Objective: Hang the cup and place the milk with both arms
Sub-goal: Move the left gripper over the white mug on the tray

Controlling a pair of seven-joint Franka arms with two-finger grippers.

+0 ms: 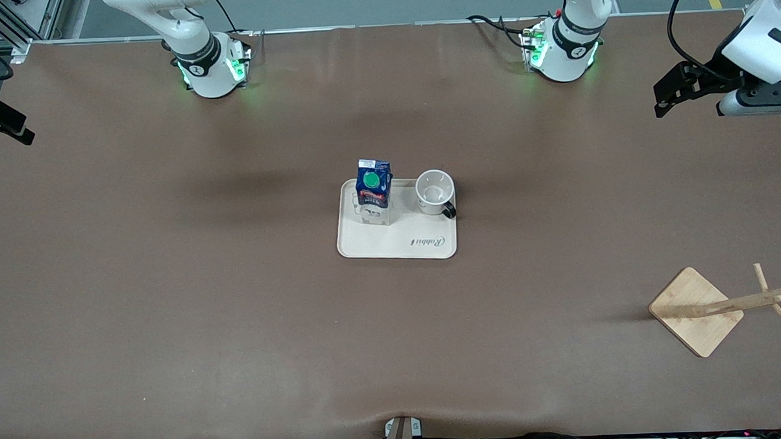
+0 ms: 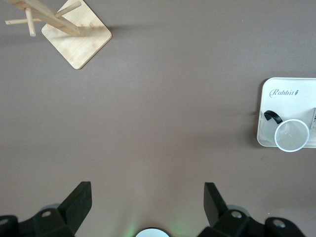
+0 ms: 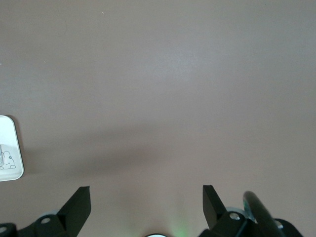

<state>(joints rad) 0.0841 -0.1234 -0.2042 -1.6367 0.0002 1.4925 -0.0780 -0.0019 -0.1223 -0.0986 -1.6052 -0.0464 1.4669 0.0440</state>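
The milk [image 1: 373, 187] stands upright on a cream tray [image 1: 398, 245] at the middle of the table. The white cup [image 1: 435, 192] stands beside it on the tray, toward the left arm's end, mouth up and black handle pointing toward the front camera. The left wrist view also shows the cup [image 2: 291, 134]. My left gripper [image 1: 660, 99] hangs open and empty over bare table at the left arm's end [image 2: 147, 197]. My right gripper [image 1: 4, 122] is at the right arm's end, also open and empty [image 3: 146, 200]. Both are well away from the tray.
A wooden cup rack [image 1: 696, 309] with a square base and pegs on its pole stands near the front camera at the left arm's end; the left wrist view shows the rack [image 2: 76, 34]. A corner of the tray [image 3: 10, 148] shows in the right wrist view.
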